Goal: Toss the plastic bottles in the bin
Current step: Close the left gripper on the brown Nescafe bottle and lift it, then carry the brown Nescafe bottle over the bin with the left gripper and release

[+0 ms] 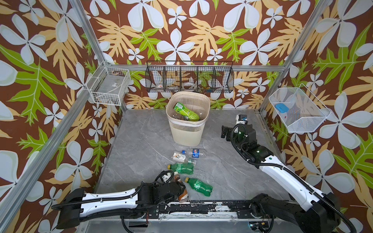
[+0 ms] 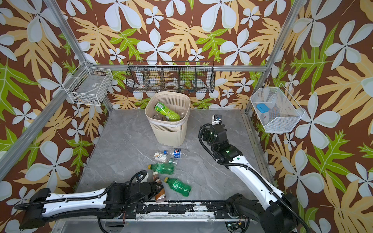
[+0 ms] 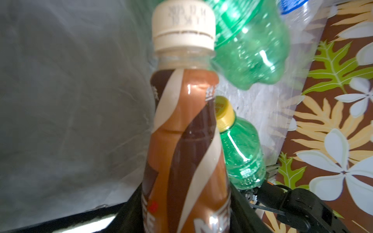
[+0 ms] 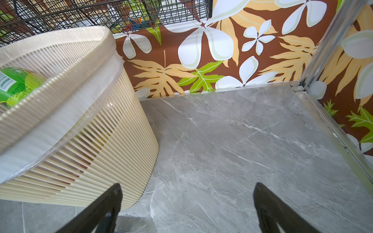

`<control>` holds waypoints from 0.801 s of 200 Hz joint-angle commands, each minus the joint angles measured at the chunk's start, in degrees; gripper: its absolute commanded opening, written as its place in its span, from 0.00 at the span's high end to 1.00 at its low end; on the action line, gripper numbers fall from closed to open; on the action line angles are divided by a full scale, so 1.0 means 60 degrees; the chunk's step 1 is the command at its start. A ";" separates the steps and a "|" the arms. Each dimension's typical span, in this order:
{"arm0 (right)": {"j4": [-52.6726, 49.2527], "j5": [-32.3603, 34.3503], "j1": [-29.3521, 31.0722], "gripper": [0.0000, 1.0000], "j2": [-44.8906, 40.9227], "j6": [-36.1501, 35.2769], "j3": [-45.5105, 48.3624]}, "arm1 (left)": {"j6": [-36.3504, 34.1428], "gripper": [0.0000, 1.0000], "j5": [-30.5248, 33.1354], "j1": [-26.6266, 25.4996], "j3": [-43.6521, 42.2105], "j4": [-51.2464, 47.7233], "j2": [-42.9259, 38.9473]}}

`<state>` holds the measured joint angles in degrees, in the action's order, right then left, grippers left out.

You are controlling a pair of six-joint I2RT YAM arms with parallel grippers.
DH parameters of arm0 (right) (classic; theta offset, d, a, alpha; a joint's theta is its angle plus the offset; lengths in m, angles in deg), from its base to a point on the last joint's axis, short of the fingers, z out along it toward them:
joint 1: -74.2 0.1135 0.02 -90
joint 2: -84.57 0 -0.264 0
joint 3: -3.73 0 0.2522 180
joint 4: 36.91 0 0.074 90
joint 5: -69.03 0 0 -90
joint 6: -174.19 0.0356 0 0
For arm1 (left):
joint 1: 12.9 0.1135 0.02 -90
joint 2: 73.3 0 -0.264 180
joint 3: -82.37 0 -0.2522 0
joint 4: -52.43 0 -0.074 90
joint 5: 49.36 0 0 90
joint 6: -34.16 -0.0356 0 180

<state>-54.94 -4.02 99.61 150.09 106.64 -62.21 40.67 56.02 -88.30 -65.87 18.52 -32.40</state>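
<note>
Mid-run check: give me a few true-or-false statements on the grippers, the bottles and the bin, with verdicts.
1. The brown bottle sits between the jaws of the left gripper. True.
2. One gripper carries a green bottle. False: the right gripper is open and empty, beside the bin.
3. The bin is empty. False: a lime-labelled bottle lies in it.
4. Two green bottles with yellow caps lie on the table. True.
5. The blue-capped clear bottle is already in the bin. False: it lies on the table in front of the bin.
</note>
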 commanded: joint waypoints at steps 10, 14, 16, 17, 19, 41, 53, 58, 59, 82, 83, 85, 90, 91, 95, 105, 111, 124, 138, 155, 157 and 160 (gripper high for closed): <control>0.0318 0.0061 -0.0016 0.00 0.0079 0.0007 -0.0048 | -0.0305 0.47 0.1478 0.0022 0.0476 -0.1444 -0.1398; 0.0331 0.0061 -0.0016 0.00 0.0089 0.0007 -0.0062 | -0.0405 0.47 0.1714 0.0027 0.0625 -0.1752 -0.1611; 0.0346 0.0061 -0.0016 0.00 0.0098 0.0007 -0.0062 | -0.0450 0.47 0.1817 0.0027 0.0712 -0.1912 -0.1711; 0.0353 0.0061 -0.0016 0.00 0.0104 0.0007 -0.0062 | -0.0467 0.47 0.1883 0.0027 0.0753 -0.1995 -0.1767; 0.0348 0.0061 -0.0016 0.00 0.0120 0.0007 -0.0062 | -0.0513 0.47 0.2002 0.0027 0.0817 -0.2138 -0.1863; 0.0385 -0.0038 -0.0015 0.00 0.0248 0.0047 -0.0178 | -0.1390 0.47 0.3133 0.0130 0.1760 -0.3151 -0.2824; 0.0444 -0.0118 -0.0016 0.00 0.0340 0.0086 -0.0230 | -0.2028 0.48 0.3649 0.0301 0.2346 -0.3524 -0.3103; 0.0463 -0.0138 -0.0016 0.00 0.0365 0.0108 -0.0238 | -0.2303 0.48 0.3847 0.0392 0.2608 -0.3667 -0.3178; 0.0470 -0.0141 -0.0016 0.00 0.0377 0.0123 -0.0238 | -0.2361 0.48 0.3887 0.0415 0.2668 -0.3700 -0.3188; 0.0566 -0.0349 -0.0016 0.00 0.0529 0.0225 -0.0339 | -0.3673 0.48 0.4530 0.0751 0.3865 -0.4064 -0.2963; 0.0566 -0.0364 -0.0016 0.00 0.0540 0.0226 -0.0347 | -0.3719 0.48 0.4573 0.0755 0.3912 -0.4089 -0.2935; 0.0566 -0.0382 -0.0016 0.00 0.0559 0.0234 -0.0353 | -0.3787 0.48 0.4634 0.0766 0.4012 -0.4122 -0.2888; 0.0566 -0.0393 -0.0016 0.00 0.0582 0.0241 -0.0387 | -0.3965 0.48 0.4776 0.0774 0.4251 -0.4217 -0.2747; 0.0566 -0.0401 -0.0016 0.00 0.0588 0.0241 -0.0393 | -0.3997 0.48 0.4791 0.0774 0.4295 -0.4231 -0.2724; 0.0564 -0.0419 -0.0016 0.00 0.0595 0.0241 -0.0416 | -0.4138 0.48 0.4879 0.0774 0.4463 -0.4293 -0.2608; 0.0551 -0.0446 -0.0016 0.00 0.0615 0.0241 -0.0452 | -0.4492 0.48 0.5024 0.0774 0.4806 -0.4359 -0.2331; 0.0564 -0.0440 -0.0016 0.00 0.0609 0.0241 -0.0463 | -0.4686 0.48 0.5105 0.0788 0.4982 -0.4370 -0.2194; 0.0569 -0.0459 -0.0016 0.00 0.0611 0.0241 -0.0469 | -0.5011 0.48 0.5223 0.0852 0.5301 -0.4397 -0.1932; 0.0566 -0.0470 -0.0016 0.00 0.0610 0.0267 -0.0465 | -0.5481 0.48 0.5260 0.1017 0.5555 -0.4253 -0.1772; 0.0577 -0.0506 -0.0016 0.00 0.0619 0.0300 -0.0429 | -0.6166 0.48 0.5088 0.1362 0.5735 -0.3874 -0.1658; 0.0579 -0.0502 -0.0016 0.00 0.0612 0.0307 -0.0421 | -0.6270 0.48 0.5037 0.1419 0.5750 -0.3816 -0.1631; 0.0588 -0.0510 -0.0016 0.00 0.0609 0.0314 -0.0422 | -0.6410 0.48 0.4952 0.1519 0.5777 -0.3732 -0.1588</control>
<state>-52.89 -6.63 99.59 153.76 107.98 -64.48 10.53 85.22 -81.52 -32.54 -6.37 -42.98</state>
